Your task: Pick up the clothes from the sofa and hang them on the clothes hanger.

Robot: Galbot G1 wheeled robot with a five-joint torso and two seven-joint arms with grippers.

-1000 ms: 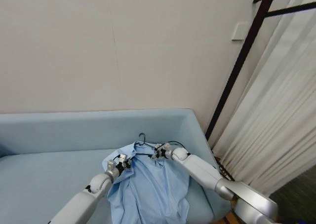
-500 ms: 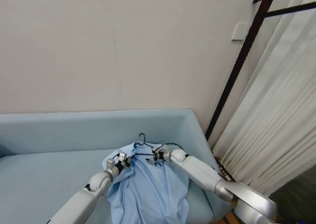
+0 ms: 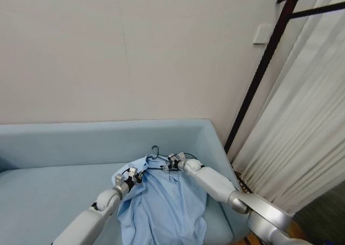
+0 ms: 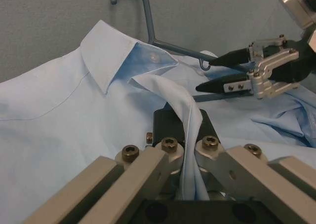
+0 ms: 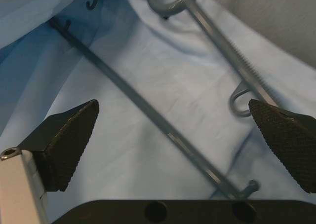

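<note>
Pinching shirt point(image 4: 59, 115) w/ left gripper point(image 4: 189, 149), right gripper point(image 5: 173, 110) spread over hanger point(image 5: 219, 40)

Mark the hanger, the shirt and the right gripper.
hanger point(image 5: 217, 37), right wrist view, on its ridged shoulder bar.
shirt point(image 4: 112, 52), left wrist view, on the collar.
right gripper point(image 4: 205, 74), left wrist view, midway between its open fingertips.

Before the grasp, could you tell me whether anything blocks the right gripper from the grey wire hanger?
Nothing visible: the right gripper straddles the grey wire hanger lying on the light blue shirt; the left gripper pinches its front.
</note>
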